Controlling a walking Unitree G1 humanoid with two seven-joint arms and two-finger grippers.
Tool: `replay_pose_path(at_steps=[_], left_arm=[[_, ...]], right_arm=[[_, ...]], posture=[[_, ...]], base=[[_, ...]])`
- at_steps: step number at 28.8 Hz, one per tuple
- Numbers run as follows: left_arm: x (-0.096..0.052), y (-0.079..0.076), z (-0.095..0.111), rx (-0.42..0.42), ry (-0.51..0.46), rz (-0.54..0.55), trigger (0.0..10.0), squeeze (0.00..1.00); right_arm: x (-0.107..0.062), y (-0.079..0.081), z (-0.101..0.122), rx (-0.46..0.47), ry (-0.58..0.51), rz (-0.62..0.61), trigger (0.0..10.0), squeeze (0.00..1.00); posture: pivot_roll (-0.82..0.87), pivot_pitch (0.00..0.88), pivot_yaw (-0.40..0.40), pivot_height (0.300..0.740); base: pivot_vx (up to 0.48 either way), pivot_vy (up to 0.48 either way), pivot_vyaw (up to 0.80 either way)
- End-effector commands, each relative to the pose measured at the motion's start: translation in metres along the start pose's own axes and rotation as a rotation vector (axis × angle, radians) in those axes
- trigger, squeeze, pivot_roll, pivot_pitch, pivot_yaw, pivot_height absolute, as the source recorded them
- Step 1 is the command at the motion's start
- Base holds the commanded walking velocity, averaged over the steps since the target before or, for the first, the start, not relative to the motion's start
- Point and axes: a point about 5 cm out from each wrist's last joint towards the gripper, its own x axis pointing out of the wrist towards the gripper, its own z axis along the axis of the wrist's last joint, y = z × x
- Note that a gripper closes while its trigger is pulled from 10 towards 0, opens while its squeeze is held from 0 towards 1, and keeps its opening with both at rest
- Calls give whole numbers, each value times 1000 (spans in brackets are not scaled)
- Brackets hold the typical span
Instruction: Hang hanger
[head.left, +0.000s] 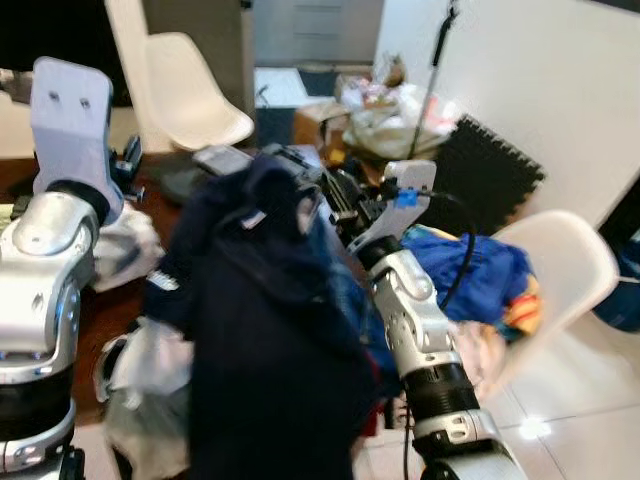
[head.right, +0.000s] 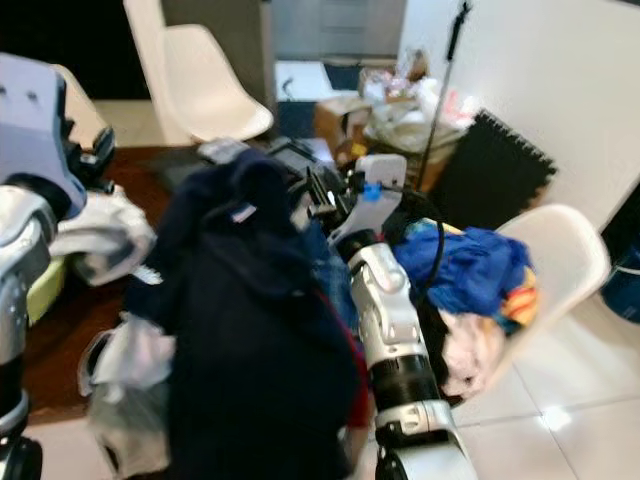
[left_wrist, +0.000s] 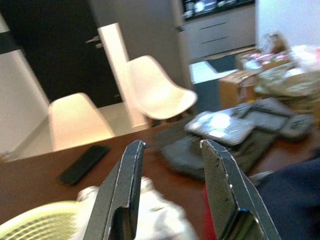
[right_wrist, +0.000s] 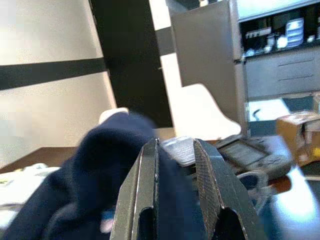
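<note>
A dark navy garment hangs in front of me, its top bunched at my right gripper. In the right wrist view that gripper has its fingers slightly apart, with the navy cloth mostly to their left. No hanger can be made out under the cloth. My left gripper is raised at the left over the brown table, open with nothing between its fingers. Its white wrist housing stands high at the left.
White cloths and a yellow basket lie on the table, with grey flat items further back. White chairs stand behind. A white chair heaped with blue clothes is close on my right.
</note>
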Motion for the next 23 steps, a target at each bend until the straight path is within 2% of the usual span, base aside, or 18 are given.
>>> replay_pose_path(at_steps=[1,23], left_arm=[[1,2,0,1,7,3,10000,0],[0,5,-2,4,13,-1,10000,0]], right_arm=[[0,-1,1,9,-5,-4,10000,0],[-1,1,-3,16,8,-2,10000,0]], posture=[[144,0,-58,740],[146,0,-57,740]], base=[[0,356,0],[0,352,0]])
